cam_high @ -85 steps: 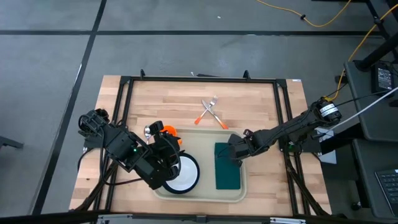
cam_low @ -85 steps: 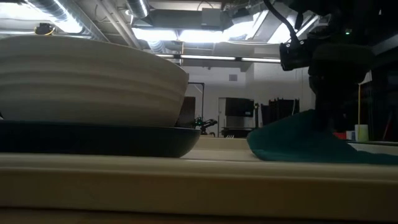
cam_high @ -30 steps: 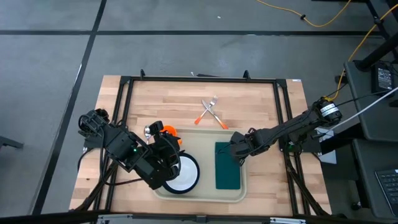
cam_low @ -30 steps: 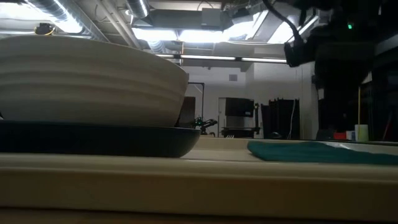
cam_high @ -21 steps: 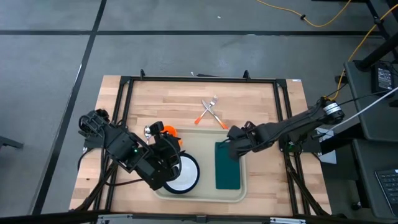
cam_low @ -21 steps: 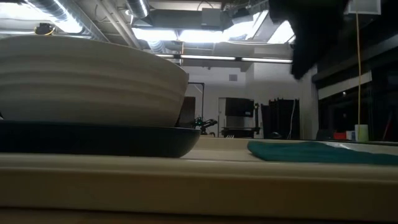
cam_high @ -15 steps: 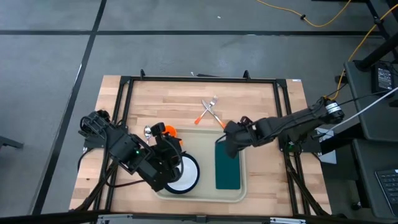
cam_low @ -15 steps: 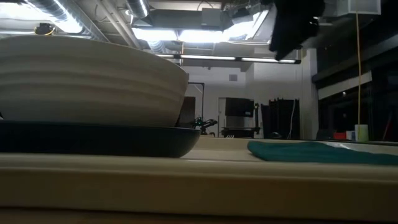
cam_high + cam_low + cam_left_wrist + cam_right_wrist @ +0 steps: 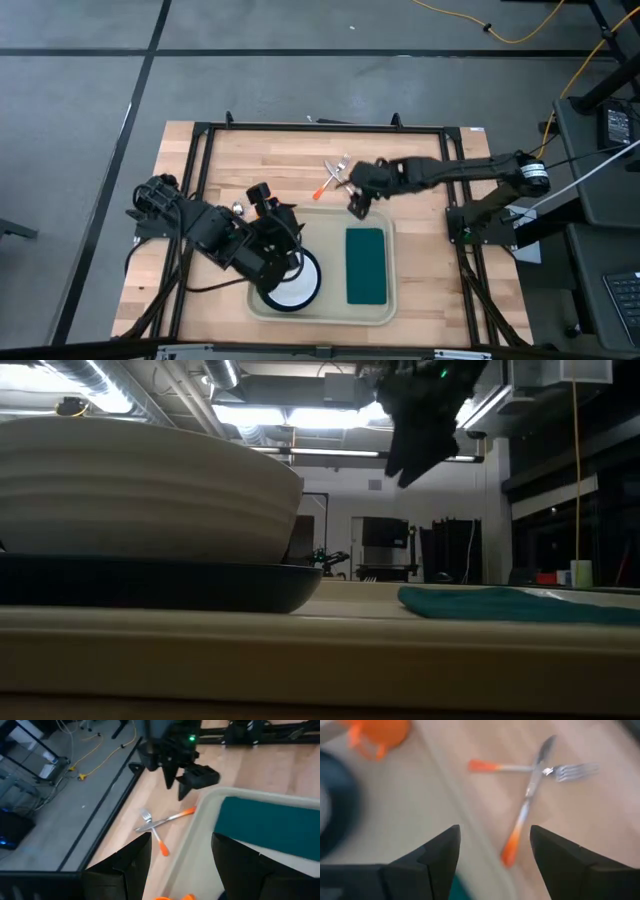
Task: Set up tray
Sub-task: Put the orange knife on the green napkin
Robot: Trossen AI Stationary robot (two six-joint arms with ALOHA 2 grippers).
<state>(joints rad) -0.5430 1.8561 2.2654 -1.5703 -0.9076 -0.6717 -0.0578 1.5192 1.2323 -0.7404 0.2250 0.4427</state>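
The beige tray [image 9: 330, 318] lies at the table's near middle. On it a dark green napkin [image 9: 366, 265] lies flat at the right, and a white bowl [image 9: 292, 283] sits on a dark plate [image 9: 160, 585] at the left. A fork [image 9: 570, 770] and a knife [image 9: 520, 827], both orange-handled, lie crossed on the wood just beyond the tray. My right gripper [image 9: 357, 205] hangs open and empty above the tray's far rim, beside the cutlery [image 9: 338, 178]. My left gripper [image 9: 180, 870] is open and empty over an orange cup [image 9: 385, 732] at the tray's far left corner.
A black metal frame [image 9: 320, 127] runs around the table top. Bare wood lies between the tray's far rim [image 9: 200, 815] and the frame, apart from the cutlery. The right arm [image 9: 172, 755] reaches across the far right of the table.
My right gripper has risen from the napkin's far right corner and gone toward the table's far edge and left, to just beside the crossed cutlery. The napkin's raised part has been let down and now lies flat on the tray. My left gripper has shifted toward the far edge, over the orange cup.
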